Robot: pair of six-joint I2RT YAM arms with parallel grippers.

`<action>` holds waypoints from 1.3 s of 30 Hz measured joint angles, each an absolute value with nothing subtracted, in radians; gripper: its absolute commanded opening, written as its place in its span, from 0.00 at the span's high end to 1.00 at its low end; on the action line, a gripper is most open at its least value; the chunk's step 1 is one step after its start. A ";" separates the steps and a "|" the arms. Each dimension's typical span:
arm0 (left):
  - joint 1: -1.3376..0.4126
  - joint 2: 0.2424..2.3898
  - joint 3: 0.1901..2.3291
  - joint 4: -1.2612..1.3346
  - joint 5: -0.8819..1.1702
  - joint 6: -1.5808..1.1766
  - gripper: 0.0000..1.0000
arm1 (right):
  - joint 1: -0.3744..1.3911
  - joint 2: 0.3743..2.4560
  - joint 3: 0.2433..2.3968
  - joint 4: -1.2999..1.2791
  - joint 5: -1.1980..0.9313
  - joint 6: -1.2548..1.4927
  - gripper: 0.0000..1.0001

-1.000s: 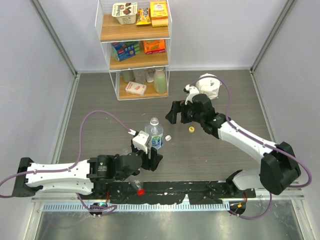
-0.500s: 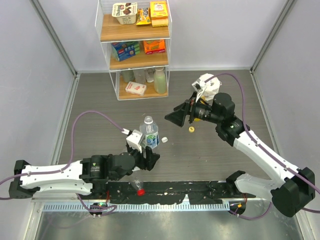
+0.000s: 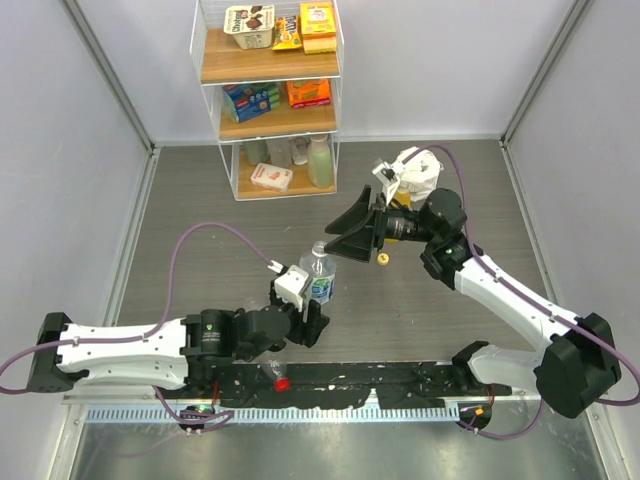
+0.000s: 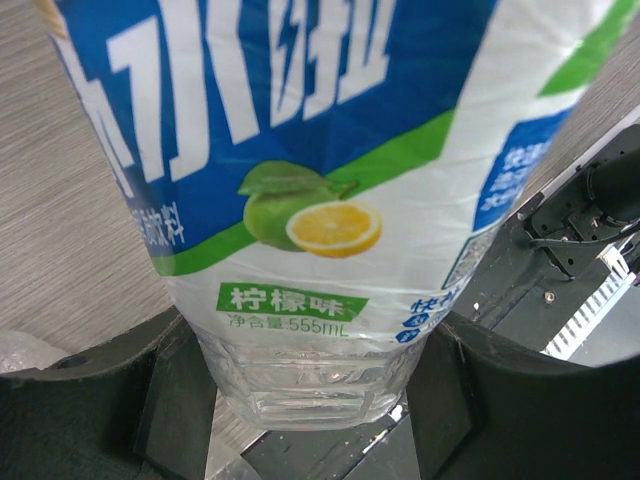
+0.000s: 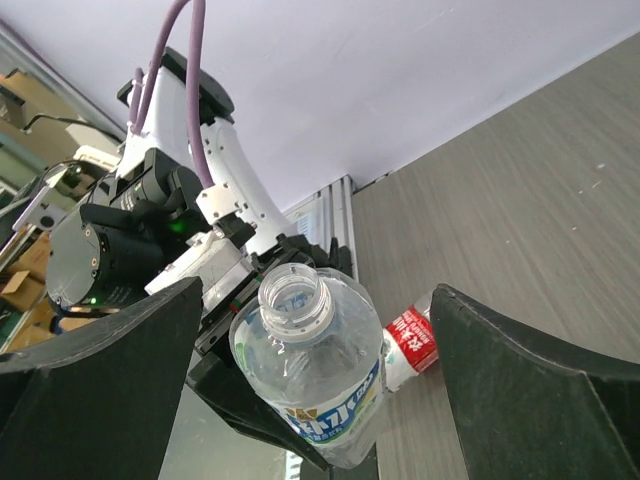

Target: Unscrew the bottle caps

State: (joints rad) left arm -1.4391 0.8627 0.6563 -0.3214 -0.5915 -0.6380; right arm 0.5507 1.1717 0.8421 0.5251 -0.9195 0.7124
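Bottle [image 3: 318, 272], capless, in left gripper [image 3: 304, 318]

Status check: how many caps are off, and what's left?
Done: yellow cap lies loose; the blue-label bottle is uncapped. In hand: left gripper holds that bottle, right gripper open near its neck. Left: unclear; the white cap is out of sight.

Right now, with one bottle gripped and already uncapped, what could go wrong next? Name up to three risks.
1. The left gripper clamps the blue-label bottle low, near its base, so a nudge at the neck could lever it loose.
2. The right gripper stands wide open close to the bottle's open mouth; a careless move could knock or tip it.
3. The yellow cap lies loose beside the right gripper and could be swept away.
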 measured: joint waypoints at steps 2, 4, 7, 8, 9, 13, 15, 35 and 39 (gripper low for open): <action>-1.439 0.872 0.663 -0.315 -0.590 -0.627 1.00 | 0.560 1.180 0.836 0.530 -0.936 0.717 0.03; -1.439 0.876 0.672 -0.305 -0.590 -0.619 1.00 | 0.569 1.180 0.834 0.530 -0.945 0.717 0.04; -1.439 0.879 0.688 -0.292 -0.589 -0.613 1.00 | 0.589 1.180 0.834 0.530 -0.957 0.710 0.05; -1.439 0.880 0.691 -0.288 -0.589 -0.612 1.00 | 0.594 1.180 0.834 0.529 -0.958 0.709 0.05; -1.439 0.882 0.694 -0.284 -0.589 -0.610 1.00 | 0.599 1.180 0.834 0.529 -0.960 0.706 0.08; -1.439 0.893 0.699 -0.278 -0.586 -0.601 1.00 | 0.620 1.181 0.834 0.522 -0.959 0.694 0.19; -1.439 0.902 0.699 -0.278 -0.582 -0.600 1.00 | 0.624 1.185 0.835 0.522 -0.957 0.691 0.29; -1.439 0.884 0.701 -0.297 -0.580 -0.648 0.17 | 0.624 1.204 0.869 0.454 -0.904 0.580 0.98; -1.439 0.851 0.690 -0.298 -0.616 -0.647 0.00 | 0.628 1.198 0.880 0.360 -0.861 0.524 0.98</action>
